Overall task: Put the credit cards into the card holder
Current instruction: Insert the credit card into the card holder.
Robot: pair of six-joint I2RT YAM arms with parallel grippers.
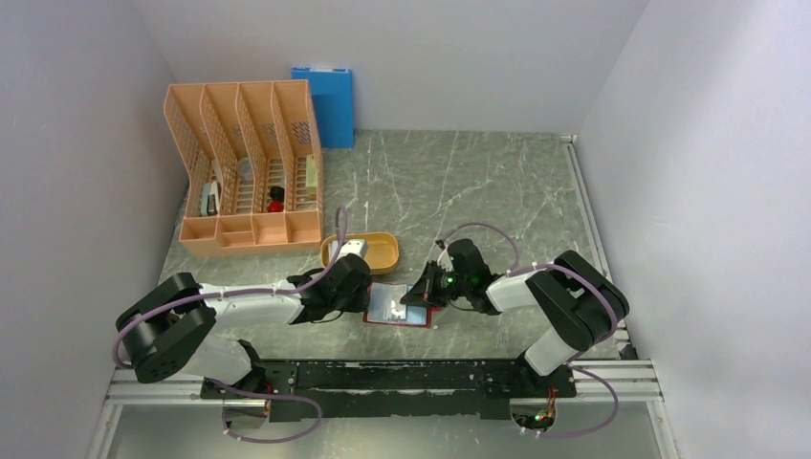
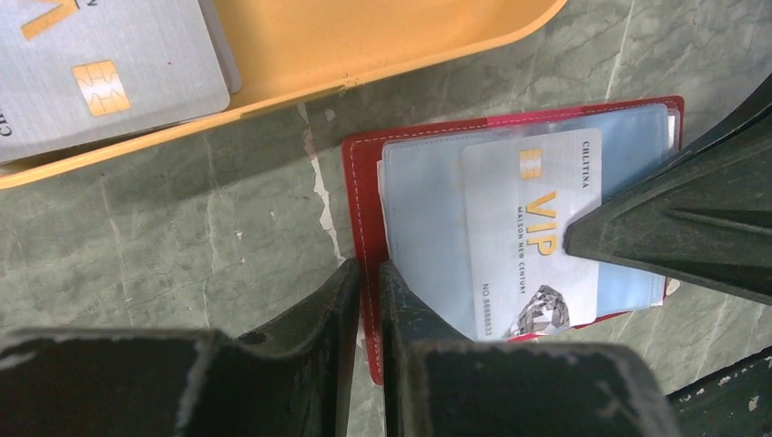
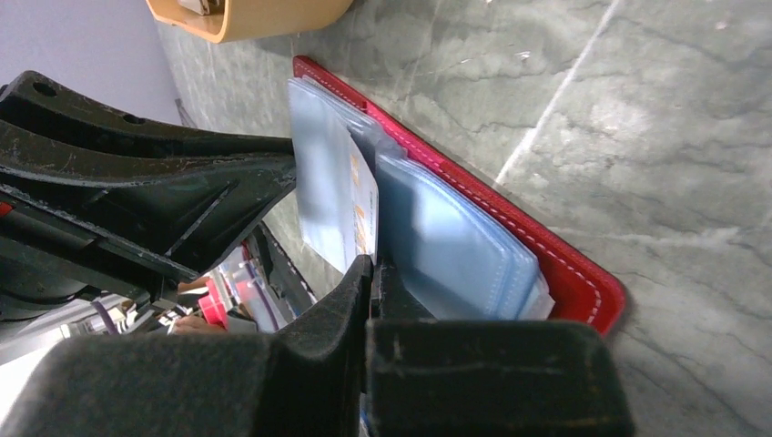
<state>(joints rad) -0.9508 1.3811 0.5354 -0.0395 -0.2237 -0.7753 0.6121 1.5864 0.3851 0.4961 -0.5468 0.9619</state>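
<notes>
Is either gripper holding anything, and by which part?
The left gripper pinches the card holder by its red cover's edge. The right gripper is shut, tip at the VIP card; whether it holds anything cannot be told.

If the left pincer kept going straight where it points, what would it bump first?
Probably the card holder: its red edge sits right at the tips of the left pincer, table beneath. Depth is unclear.

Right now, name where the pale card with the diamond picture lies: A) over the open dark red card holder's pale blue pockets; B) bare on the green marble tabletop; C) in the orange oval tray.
A: in the left wrist view the pale diamond-picture card lies across the blue pockets of the dark red card holder.
</notes>
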